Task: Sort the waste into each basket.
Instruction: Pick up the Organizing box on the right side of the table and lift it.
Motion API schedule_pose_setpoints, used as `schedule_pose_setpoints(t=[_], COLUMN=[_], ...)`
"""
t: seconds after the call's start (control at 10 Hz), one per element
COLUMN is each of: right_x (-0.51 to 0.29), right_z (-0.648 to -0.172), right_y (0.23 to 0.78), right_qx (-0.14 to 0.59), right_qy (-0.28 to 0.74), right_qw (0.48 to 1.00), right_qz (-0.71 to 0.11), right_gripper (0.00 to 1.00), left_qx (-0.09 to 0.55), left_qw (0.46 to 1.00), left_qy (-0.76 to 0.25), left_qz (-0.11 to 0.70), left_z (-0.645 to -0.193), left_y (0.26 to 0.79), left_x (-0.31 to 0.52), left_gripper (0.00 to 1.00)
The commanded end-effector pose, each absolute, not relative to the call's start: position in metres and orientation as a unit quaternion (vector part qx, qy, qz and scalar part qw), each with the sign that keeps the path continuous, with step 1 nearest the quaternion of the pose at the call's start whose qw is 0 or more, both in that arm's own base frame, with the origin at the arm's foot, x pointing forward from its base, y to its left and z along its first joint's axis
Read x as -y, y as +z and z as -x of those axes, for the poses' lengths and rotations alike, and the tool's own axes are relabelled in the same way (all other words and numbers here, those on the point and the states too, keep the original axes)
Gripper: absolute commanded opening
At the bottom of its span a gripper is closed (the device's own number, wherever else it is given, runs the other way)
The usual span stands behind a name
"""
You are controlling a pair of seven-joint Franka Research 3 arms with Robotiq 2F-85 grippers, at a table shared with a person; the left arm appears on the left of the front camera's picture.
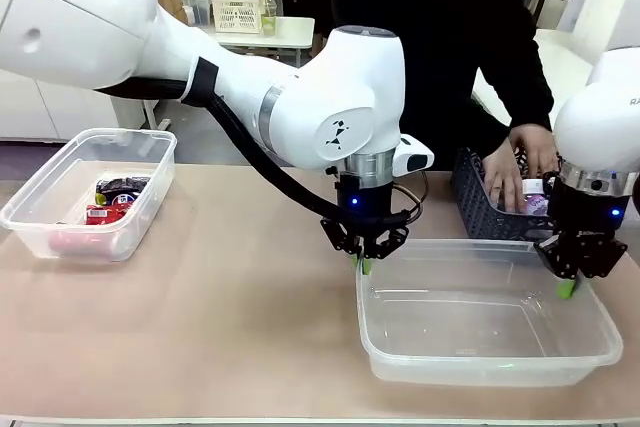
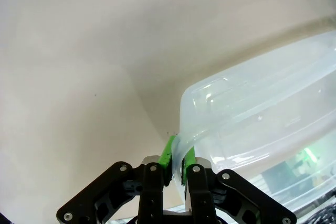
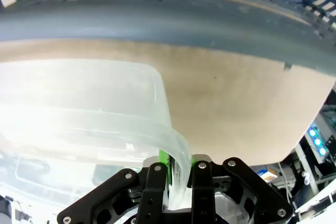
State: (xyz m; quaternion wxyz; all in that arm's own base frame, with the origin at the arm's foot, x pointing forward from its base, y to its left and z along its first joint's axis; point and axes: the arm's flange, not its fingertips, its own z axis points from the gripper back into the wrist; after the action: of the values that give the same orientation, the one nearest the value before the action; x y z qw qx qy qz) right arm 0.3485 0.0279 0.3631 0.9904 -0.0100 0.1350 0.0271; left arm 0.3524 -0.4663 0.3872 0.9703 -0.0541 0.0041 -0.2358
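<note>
A clear basket (image 1: 492,372) stands on the table right of centre with nothing in it. My left gripper (image 1: 366,259) is shut on its far left rim, and the left wrist view shows the green pads (image 2: 168,153) pinching the rim of the tub (image 2: 262,108). My right gripper (image 1: 569,285) is shut on the right rim, which runs between the fingers (image 3: 164,163) of that gripper in its wrist view (image 3: 105,108). A second clear basket (image 1: 40,179) at the far left holds red-and-black waste (image 1: 115,199).
A dark grey lattice basket (image 1: 478,199) sits just behind the right tub. A person's hands (image 1: 505,179) reach into it, near a pale item (image 1: 536,199). The tan table (image 1: 240,307) lies bare between the two tubs.
</note>
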Motion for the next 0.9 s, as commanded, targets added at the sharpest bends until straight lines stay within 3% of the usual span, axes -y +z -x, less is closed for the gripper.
schedule_pose_setpoints(t=[0.0, 0.4, 0.8], right_x=[-0.027, -0.056, -0.138], right_z=[-0.285, -0.258, -0.295], right_y=[0.345, 0.408, 0.484], right_qx=[-0.137, -0.162, -0.184], right_qy=[0.033, 0.038, 0.069], right_qw=[0.99, 0.986, 0.98], right_qz=[0.0, -0.011, -0.009], right_gripper=[0.0, 0.0, 0.0], left_qx=[-0.032, -0.042, 0.012], left_qw=[0.972, 0.99, 0.998], left_qy=[-0.226, -0.133, -0.033], left_qz=[0.05, 0.036, 0.048], left_z=[-0.347, -0.334, -0.323], left_y=[0.399, 0.447, 0.51], left_x=[0.454, 0.412, 0.331], left_gripper=[0.0, 0.0, 0.0])
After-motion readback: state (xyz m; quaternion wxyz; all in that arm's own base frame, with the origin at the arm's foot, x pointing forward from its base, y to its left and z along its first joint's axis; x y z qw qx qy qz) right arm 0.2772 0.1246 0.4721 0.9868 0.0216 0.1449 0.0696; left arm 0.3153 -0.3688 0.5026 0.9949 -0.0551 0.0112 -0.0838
